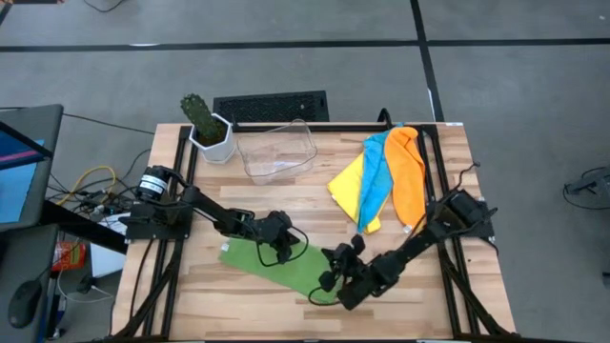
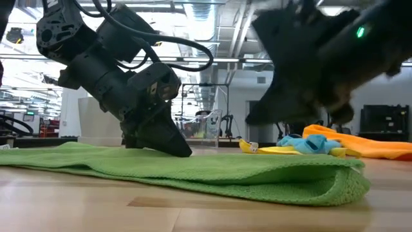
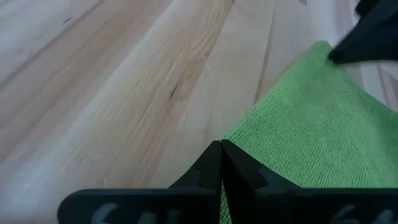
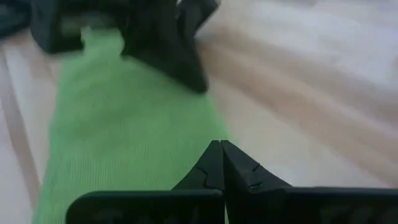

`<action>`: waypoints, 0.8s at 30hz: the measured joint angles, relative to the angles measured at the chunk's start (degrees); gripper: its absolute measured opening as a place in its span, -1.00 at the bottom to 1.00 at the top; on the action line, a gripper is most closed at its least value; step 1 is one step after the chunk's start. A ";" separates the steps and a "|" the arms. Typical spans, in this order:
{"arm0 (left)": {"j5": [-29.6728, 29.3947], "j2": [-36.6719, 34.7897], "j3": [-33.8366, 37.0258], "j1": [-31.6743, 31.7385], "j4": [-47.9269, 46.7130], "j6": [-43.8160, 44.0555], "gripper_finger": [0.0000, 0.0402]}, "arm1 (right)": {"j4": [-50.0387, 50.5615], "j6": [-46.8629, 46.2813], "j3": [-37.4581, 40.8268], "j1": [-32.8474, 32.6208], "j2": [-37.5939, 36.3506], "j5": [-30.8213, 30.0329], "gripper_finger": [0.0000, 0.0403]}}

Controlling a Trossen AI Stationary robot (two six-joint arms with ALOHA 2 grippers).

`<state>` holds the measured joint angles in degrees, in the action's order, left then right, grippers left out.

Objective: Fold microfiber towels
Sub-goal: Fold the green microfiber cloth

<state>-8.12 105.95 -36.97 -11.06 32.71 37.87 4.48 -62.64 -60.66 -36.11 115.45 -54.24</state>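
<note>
A green microfiber towel (image 1: 270,267) lies folded in a long strip on the wooden table, its folded end (image 2: 357,183) toward the right. My left gripper (image 1: 289,246) is shut, with its tip on the strip's far edge. My right gripper (image 1: 331,270) is also shut and hangs blurred above the strip's right end (image 2: 257,118), touching nothing that I can see. Yellow (image 1: 349,183), light blue (image 1: 375,181) and orange (image 1: 408,176) towels lie bunched together at the back right. My left gripper presses its shut fingertips (image 2: 182,153) down on the green towel's top, right at its far long edge (image 3: 239,134), about midway along the strip. The fingers slant down from the table's left. The towel lies flat on the table under them.
A clear plastic bin (image 1: 276,152) stands at the back middle, with a potted cactus (image 1: 208,129) to its left. Bare wood shows in front of the green strip (image 1: 238,305) and between the strip and the bin.
</note>
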 joint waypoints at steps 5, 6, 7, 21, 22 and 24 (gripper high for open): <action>0.00 0.00 0.02 0.02 0.00 -0.46 -1.00 | -2.04 -0.73 -0.04 1.39 4.47 5.92 -0.90; 0.01 0.00 0.02 0.07 0.02 -0.44 -1.00 | -2.19 -1.61 -0.12 1.37 4.96 5.88 -0.90; 0.14 0.00 0.02 0.16 0.03 -0.39 -1.00 | -2.44 -2.60 -0.25 1.36 5.45 6.29 -0.89; 6.26 -4.65 0.02 3.56 -1.26 -0.33 -1.00 | 8.86 -5.08 0.09 -1.15 -2.23 8.95 -0.85; 6.35 -5.35 0.02 3.52 -0.81 -0.33 -1.00 | 8.90 -4.55 0.09 -1.56 -3.63 8.73 -0.85; 6.39 -7.06 0.00 3.08 -0.46 -0.31 -1.00 | 6.66 -1.26 0.00 -2.60 -6.03 8.26 -0.84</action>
<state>-1.73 98.89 -36.97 -7.98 32.25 37.56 11.14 -63.90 -60.66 -38.71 109.42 -45.97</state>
